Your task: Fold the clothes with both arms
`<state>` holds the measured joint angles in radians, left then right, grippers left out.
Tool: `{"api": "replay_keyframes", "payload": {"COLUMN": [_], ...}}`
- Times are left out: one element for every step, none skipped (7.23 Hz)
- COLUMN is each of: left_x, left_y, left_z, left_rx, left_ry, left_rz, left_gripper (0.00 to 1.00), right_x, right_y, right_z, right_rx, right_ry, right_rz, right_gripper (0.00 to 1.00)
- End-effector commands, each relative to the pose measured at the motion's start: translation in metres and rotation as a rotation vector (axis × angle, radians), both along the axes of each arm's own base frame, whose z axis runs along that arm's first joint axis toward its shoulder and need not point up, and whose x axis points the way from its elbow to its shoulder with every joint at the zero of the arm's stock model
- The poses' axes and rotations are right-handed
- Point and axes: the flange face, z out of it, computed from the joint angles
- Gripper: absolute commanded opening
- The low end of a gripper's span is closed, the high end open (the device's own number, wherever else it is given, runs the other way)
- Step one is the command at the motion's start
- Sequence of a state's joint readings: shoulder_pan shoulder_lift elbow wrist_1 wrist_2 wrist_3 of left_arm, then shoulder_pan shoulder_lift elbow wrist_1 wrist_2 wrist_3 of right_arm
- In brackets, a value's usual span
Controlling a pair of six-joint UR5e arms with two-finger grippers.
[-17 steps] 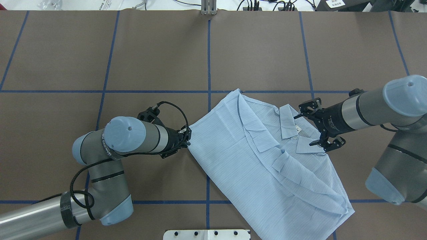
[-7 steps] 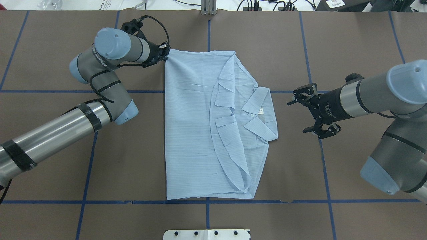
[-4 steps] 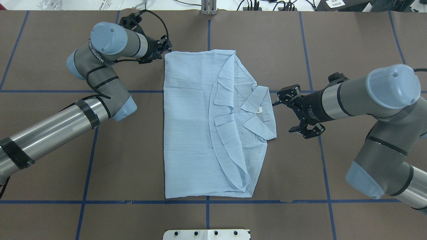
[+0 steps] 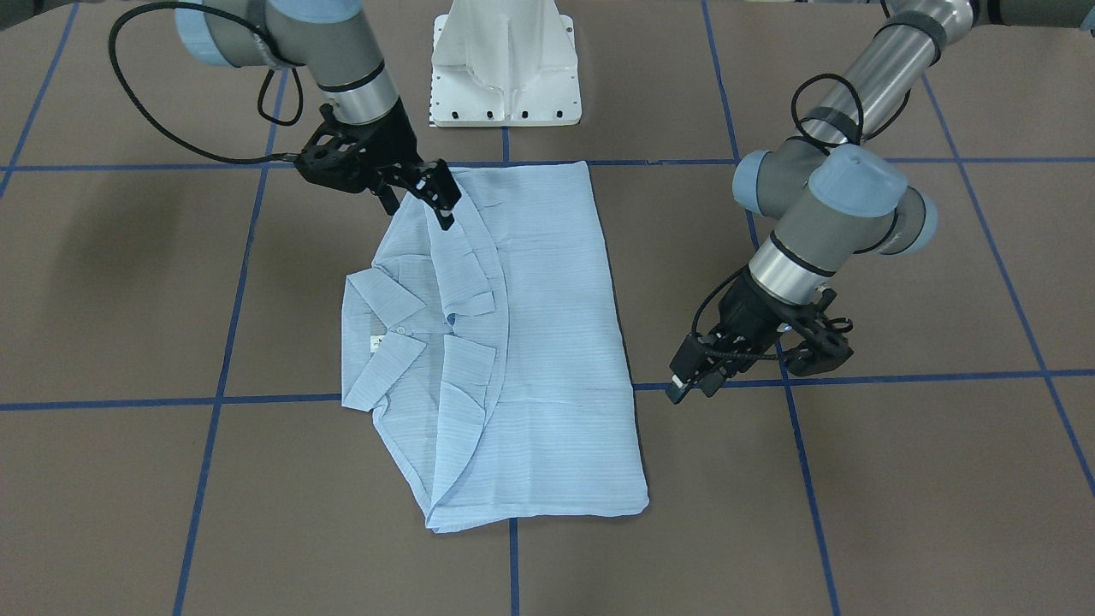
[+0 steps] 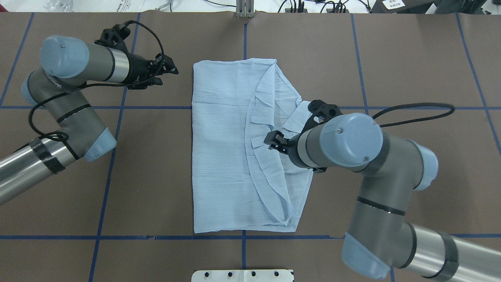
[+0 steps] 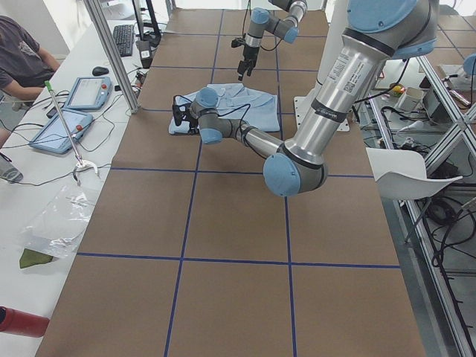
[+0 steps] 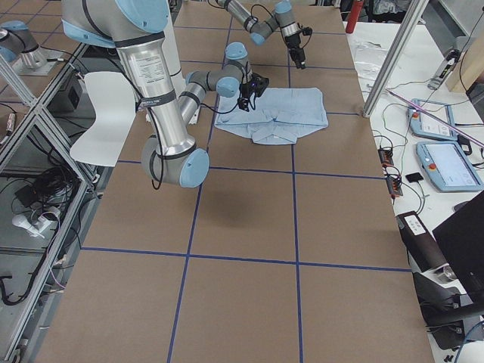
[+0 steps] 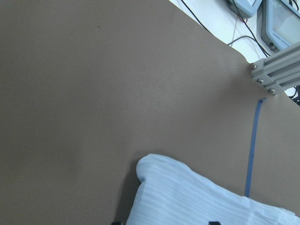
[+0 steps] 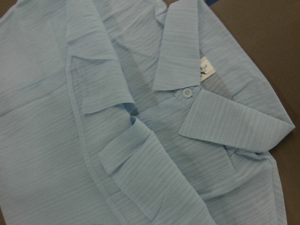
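The pale-blue striped shirt (image 5: 223, 156) lies flat on the table, folded to a rectangle, collar (image 5: 297, 115) at its right side. My left gripper (image 5: 166, 74) is open and empty, a short way left of the shirt's far-left corner; that corner shows in the left wrist view (image 8: 187, 197). My right gripper (image 5: 273, 141) hovers open over the placket beside the collar, holding nothing. In the front-facing view it (image 4: 419, 205) hangs above the shirt (image 4: 547, 342). The right wrist view shows the collar, a white button (image 9: 186, 92) and the neck tag (image 9: 205, 70); no fingers show there.
The white pedestal base (image 4: 505, 68) stands at the near table edge. Blue tape lines (image 5: 244, 78) grid the brown table. An aluminium post (image 5: 244, 9) stands at the far edge. A person (image 6: 22, 52) sits beside tablets past the far side.
My left gripper dragged the shirt square, let go of its far-left corner and drew back left. My right arm swung left from beside the collar to over the shirt.
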<state>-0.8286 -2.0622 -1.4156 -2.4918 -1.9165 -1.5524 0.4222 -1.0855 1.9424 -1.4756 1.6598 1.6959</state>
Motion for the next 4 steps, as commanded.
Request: {"api": "replay_keyframes", "payload": {"left_x": [-0.031,-0.034,-0.036,-0.041], "left_y": [0.018,0.020,0.022,0.028], "left_z": [0.017,0.023,0.031,0.047], "left_rx": [0.056,0.050,0.046,0.052], "left_ry": [-0.031,-0.035,-0.044,-0.071], "left_rz": [0.015,0.016,0.017,0.026], "left_gripper": [0.68,0.68,0.68,0.68], "right_x": [-0.056,-0.060,-0.067,-0.077], "right_y": [0.028,0.028,0.027,0.034], "right_z": [-0.041,-0.051,-0.041,-0.035], "right_rx": [0.376,0.464,0.534,0.623], "right_ry": [0.273,0.341,0.418,0.508], "right_rz": [-0.208,-0.306,-0.365,-0.429], "right_gripper": [1.00,1.00,1.00,1.00]}}
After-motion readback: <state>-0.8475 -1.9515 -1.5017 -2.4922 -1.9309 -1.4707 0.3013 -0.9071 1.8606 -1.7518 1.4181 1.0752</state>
